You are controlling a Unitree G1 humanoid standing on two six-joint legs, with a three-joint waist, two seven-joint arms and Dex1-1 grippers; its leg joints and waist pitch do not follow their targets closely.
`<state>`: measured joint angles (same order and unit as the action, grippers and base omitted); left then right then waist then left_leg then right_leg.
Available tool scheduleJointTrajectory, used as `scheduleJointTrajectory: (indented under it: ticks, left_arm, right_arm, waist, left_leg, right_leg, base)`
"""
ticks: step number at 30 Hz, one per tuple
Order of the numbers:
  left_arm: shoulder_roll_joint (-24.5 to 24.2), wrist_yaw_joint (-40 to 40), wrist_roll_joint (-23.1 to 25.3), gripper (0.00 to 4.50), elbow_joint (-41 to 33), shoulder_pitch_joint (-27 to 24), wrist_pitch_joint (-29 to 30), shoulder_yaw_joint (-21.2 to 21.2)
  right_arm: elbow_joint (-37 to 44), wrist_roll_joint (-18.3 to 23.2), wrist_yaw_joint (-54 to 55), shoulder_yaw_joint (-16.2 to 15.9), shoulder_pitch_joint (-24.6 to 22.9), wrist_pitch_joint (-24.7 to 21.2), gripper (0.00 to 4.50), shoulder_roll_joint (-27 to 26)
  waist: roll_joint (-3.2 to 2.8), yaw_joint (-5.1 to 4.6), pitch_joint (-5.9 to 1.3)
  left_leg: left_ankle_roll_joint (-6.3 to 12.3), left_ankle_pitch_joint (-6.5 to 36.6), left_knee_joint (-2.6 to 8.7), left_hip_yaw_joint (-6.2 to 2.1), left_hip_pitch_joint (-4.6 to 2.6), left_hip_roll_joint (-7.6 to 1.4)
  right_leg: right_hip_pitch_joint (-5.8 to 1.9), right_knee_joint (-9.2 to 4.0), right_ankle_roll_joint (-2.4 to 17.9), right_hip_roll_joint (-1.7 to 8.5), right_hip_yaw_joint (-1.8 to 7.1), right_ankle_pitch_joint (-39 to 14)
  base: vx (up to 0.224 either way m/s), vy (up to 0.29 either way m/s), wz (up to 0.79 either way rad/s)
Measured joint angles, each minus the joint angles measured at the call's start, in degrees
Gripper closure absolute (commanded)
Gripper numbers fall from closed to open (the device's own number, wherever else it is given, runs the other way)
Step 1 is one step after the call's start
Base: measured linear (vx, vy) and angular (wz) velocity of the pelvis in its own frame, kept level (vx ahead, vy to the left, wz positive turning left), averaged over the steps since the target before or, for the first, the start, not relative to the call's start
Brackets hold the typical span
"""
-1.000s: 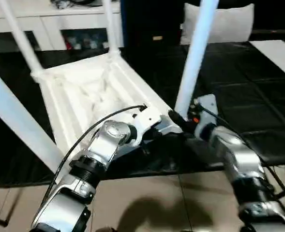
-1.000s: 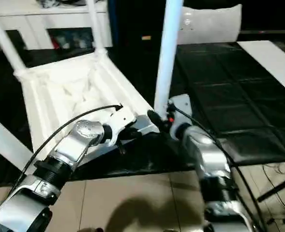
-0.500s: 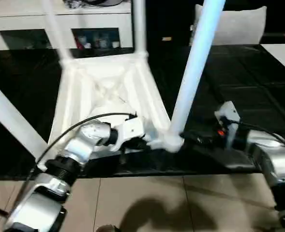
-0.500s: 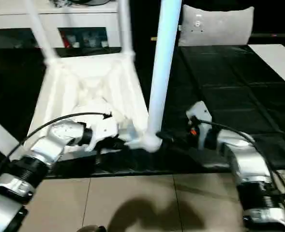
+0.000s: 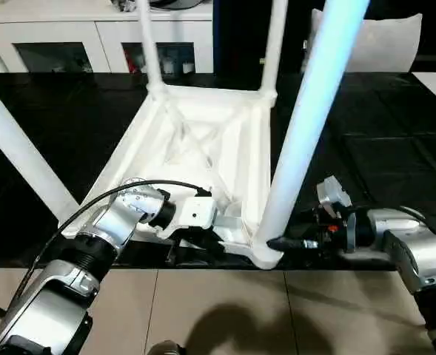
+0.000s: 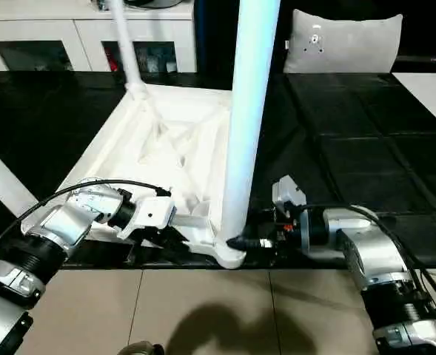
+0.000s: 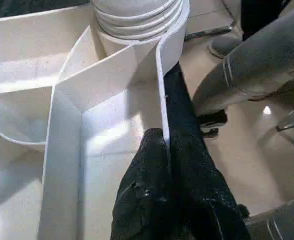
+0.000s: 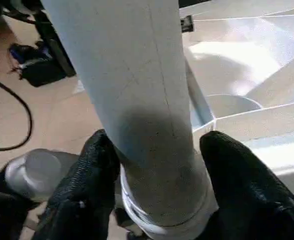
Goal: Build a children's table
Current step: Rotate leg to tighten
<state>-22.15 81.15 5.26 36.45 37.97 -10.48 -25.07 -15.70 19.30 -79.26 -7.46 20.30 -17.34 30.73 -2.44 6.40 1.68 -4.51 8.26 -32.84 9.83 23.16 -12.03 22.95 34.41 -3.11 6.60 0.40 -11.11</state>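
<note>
The white table top [image 5: 195,148] lay upside down on a black mat [image 5: 380,155], ribbed underside facing up, with its near edge close to the border where the mat met the tiled floor [image 5: 225,310]. Four white legs stood up from its corner sockets: two at the far corners [image 5: 147,44] and [image 5: 273,44], one leaning out at the near left [image 5: 18,151], and a thick one at the near right [image 5: 306,126]. The left gripper [image 7: 169,165] was pinched closed on the thin side wall of the top, one black finger on each face of it, just beside the near right corner socket [image 7: 137,15]. The right gripper [image 8: 156,185] straddled the base of the near right leg, its two fingers [image 8: 94,170] pressed against opposite sides of the tube just above the socket. A white cabinet [image 5: 92,33] stood behind the mat, and a grey cushion [image 6: 343,41] rested at the far right.
</note>
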Motion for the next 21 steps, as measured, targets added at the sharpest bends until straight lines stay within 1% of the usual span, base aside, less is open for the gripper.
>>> scheduleJointTrajectory:
  ticks: [1, 2, 6, 10, 12, 15, 17, 19, 20, 21]
  left_arm:
    - [0.11, 0.02, -0.01, 4.50, 0.00, 0.00, -0.02, -0.01]
    - [0.15, 0.10, -0.01, 4.50, 0.01, 0.00, -0.09, -0.01]
    - [0.17, 0.70, -0.11, 4.50, 0.07, -0.01, -0.74, -0.07]
    - [0.11, 1.13, -0.58, 4.50, 0.02, -0.17, -0.31, -0.05]
    - [0.12, 1.14, -0.88, 4.50, -0.46, -0.45, 1.19, 0.11]
    - [0.11, 0.37, -0.96, 4.50, -2.88, -1.55, 6.77, 1.34]
    - [0.04, -1.30, -0.47, 4.50, -4.12, -1.95, 11.26, 2.41]
    - [0.25, -4.19, -0.11, 4.50, -5.51, -2.61, 15.38, 3.43]
    - [1.02, -7.12, 0.48, 4.50, -6.24, -2.86, 18.22, 4.32]
    - [1.98, -9.42, 1.00, 4.50, -6.66, -2.90, 20.20, 4.85]
  right_arm:
    - [0.01, 0.25, -0.17, -0.12, -0.01, -0.20, 2.15, 0.00]
    - [0.02, 0.36, -0.27, -0.19, -0.02, -0.37, 2.15, 0.00]
    - [0.89, 0.46, -0.76, -0.40, -0.34, -1.09, 2.47, 0.07]
    - [1.83, 0.67, -0.57, -0.35, -0.96, -1.54, 2.51, 0.09]
    - [2.68, 1.09, 0.22, 0.07, -1.83, -2.30, 2.52, -0.18]
    - [4.51, 1.28, 3.72, 0.92, -3.21, -3.62, 2.53, -2.14]
    - [4.67, 0.92, 7.68, 1.56, -3.21, -4.52, 2.53, -4.14]
    - [4.41, -0.33, 12.41, 2.49, -2.90, -4.81, 2.53, -6.75]
    - [3.93, -1.74, 16.95, 3.26, -2.17, -4.85, 2.53, -8.98]
    - [3.50, -2.69, 20.42, 3.80, -1.75, -4.92, 2.53, -10.43]
  waist:
    - [0.00, -0.01, 0.00]
    - [0.00, -0.01, 0.00]
    - [0.00, 0.04, 0.00]
    - [0.00, 0.07, 0.00]
    - [0.00, 0.11, 0.00]
    - [-0.04, -0.15, -0.03]
    - [-0.04, -0.76, -0.03]
    - [-0.06, -1.69, -0.03]
    - [0.01, -2.64, 0.00]
    - [0.06, -3.30, 0.03]
  left_leg:
    - [0.00, 0.00, -0.01, 0.00, 0.00, 0.00]
    - [0.00, 0.00, -0.01, 0.00, 0.00, 0.00]
    - [0.00, 0.00, -0.01, 0.00, 0.00, -0.02]
    - [0.00, 0.00, -0.02, 0.00, 0.00, -0.01]
    - [0.00, 0.00, -0.02, 0.00, -0.03, -0.01]
    - [-0.01, -0.01, -0.02, 0.03, -0.17, -0.01]
    - [-0.03, -0.01, -0.11, 0.03, -0.25, 0.00]
    - [-0.04, 0.00, -0.09, 0.03, -0.43, 0.02]
    - [-0.06, -0.01, -0.10, 0.00, -0.55, 0.02]
    - [-0.06, -0.01, -0.09, -0.02, -0.60, 0.03]
  right_leg:
    - [0.00, 0.01, 0.00, 0.00, 0.00, 0.00]
    - [0.00, 0.02, 0.00, 0.00, -0.01, 0.00]
    - [0.01, 0.02, 0.00, -0.01, -0.02, 0.00]
    - [0.00, 0.04, 0.00, 0.00, -0.01, 0.00]
    - [0.00, 0.05, 0.00, 0.00, 0.00, 0.00]
    - [-0.01, 0.18, 0.00, -0.01, 0.08, 0.00]
    - [0.03, 0.43, 0.00, -0.02, 0.18, 0.00]
    - [0.03, 0.53, -0.03, -0.03, 0.27, -0.02]
    - [0.06, 0.54, -0.28, -0.05, 0.28, -0.17]
    - [0.07, 0.52, -0.34, -0.05, 0.27, -0.20]
  base:
    - [0.000, 0.000, 0.00]
    - [0.000, 0.000, 0.00]
    - [0.000, 0.000, 0.00]
    - [0.000, 0.000, 0.00]
    - [0.000, 0.000, 0.00]
    - [0.000, 0.000, 0.00]
    - [0.000, 0.000, 0.00]
    - [0.000, 0.000, 0.00]
    - [0.000, 0.000, 0.00]
    - [0.000, 0.000, 0.00]
